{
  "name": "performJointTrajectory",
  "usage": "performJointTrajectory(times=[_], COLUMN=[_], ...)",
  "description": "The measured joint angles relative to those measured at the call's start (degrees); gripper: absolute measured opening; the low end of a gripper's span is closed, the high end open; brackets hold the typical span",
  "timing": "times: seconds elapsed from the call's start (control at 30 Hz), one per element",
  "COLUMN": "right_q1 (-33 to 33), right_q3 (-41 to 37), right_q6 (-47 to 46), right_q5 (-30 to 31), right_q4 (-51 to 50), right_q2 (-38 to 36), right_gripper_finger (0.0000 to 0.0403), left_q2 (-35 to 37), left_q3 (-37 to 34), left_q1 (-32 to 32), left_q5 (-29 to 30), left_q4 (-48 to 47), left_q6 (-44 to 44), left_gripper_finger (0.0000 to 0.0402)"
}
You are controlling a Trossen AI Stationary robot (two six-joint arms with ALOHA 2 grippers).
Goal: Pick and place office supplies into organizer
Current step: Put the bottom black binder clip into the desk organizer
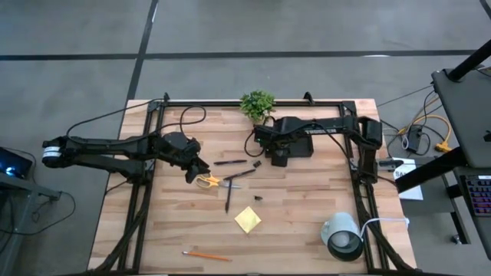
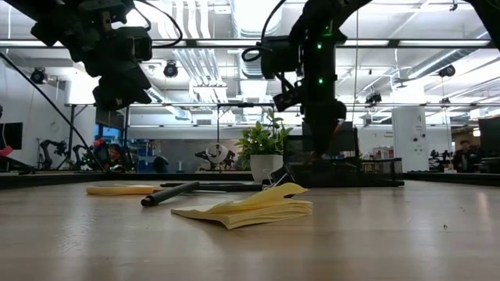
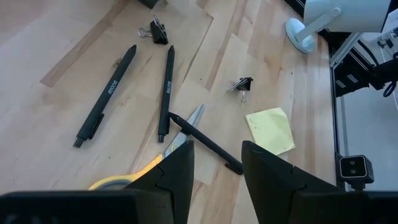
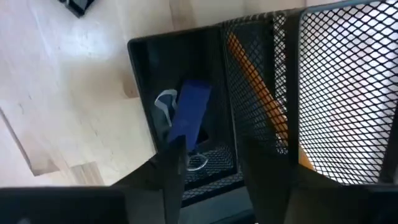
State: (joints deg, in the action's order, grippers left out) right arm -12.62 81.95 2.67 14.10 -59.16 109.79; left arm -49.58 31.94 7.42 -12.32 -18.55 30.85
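The right gripper (image 4: 208, 168) hangs directly above the black mesh organizer (image 1: 295, 144), which stands at the far side of the table (image 1: 307, 222), just beside the small green plant (image 1: 257, 103). Its fingers are spread apart and they hold nothing. Under them, in a front compartment of the organizer, lies a blue binder clip (image 4: 188, 115) with silver handles, and in the next compartment, behind the mesh wall, an orange pencil (image 4: 261, 99) leans tilted. The left gripper (image 3: 214, 171) is above the yellow-handled scissors (image 1: 211, 181), near the middle of the table. Its fingers are also apart, with nothing between them, and the scissors lie on the wood below. One dark pen (image 3: 202, 142) lies across the scissor blades, and two other dark pens (image 3: 165, 93) lie close to each other, a little farther from the gripper. Two small black binder clips (image 3: 241, 85) rest on the wood near the pens. The yellow sticky-note pad (image 1: 247, 220) lies in front of the pens, and a second orange pencil (image 1: 207, 255) lies near the front edge of the table. A white desk lamp stands near the front right corner
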Motion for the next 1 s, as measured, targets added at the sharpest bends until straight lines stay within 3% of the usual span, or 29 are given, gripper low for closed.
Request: performJointTrajectory(times=[0.17,0.23,0.33,0.53,0.73,1.0], right_q1=[0.6,2.0,7.0,19.2,23.0,24.1], right_q3=[0.9,2.4,4.4,3.8,3.7,4.0], right_q6=[-3.7,-4.6,-1.3,8.0,-6.5,-17.3], right_q5=[0.2,-4.2,-13.6,-15.6,-15.5,-15.4], right_q4=[-1.7,-2.9,-3.1,6.1,14.7,15.3], right_q2=[-1.8,-2.9,-3.5,-1.7,3.6,8.9], right_gripper_finger=[0.0168,0.0175,0.0181,0.0182,0.0183,0.0183], left_q2=[0.0,0.0,0.0,0.0,0.0,0.0], left_q3=[0.0,0.0,0.0,0.0,0.0,0.0], left_q1=[0.0,0.0,0.0,0.0,0.0,0.0], left_q5=[0.0,0.0,0.0,0.0,0.0,0.0], left_q4=[0.0,0.0,0.0,0.0,0.0,0.0], left_q6=[0.0,0.0,-0.2,-0.2,-0.2,-0.3], left_gripper_finger=[0.0118,0.0118,0.0118,0.0118,0.0118,0.0118])
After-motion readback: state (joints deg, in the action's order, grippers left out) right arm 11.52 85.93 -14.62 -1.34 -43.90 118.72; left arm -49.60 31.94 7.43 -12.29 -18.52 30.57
